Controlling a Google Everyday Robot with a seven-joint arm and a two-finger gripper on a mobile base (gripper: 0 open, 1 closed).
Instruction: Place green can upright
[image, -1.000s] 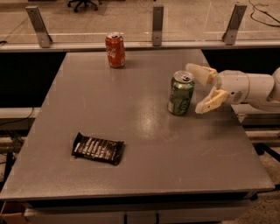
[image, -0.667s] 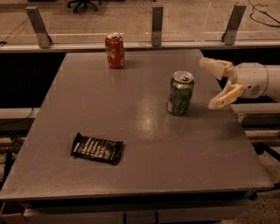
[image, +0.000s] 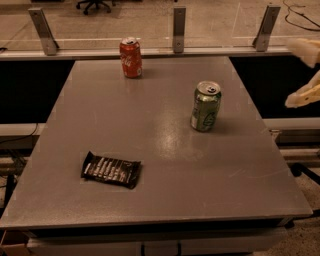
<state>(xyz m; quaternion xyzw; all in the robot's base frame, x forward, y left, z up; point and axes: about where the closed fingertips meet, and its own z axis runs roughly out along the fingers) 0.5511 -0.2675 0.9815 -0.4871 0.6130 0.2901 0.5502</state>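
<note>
The green can (image: 205, 107) stands upright on the grey table (image: 150, 150), right of the middle, with its silver top and pull tab facing up. My gripper (image: 305, 74) is at the far right edge of the view, beyond the table's right side and well apart from the can. Its two pale fingers (image: 303, 96) are spread apart and hold nothing. The arm behind it is out of view.
A red cola can (image: 130, 57) stands upright near the table's far edge. A dark snack wrapper (image: 111, 169) lies flat at the front left. A rail with metal posts (image: 174, 22) runs behind the table.
My gripper has drawn back to the right, away from the green can, from beside it to the view's edge. The can stays upright where it was.
</note>
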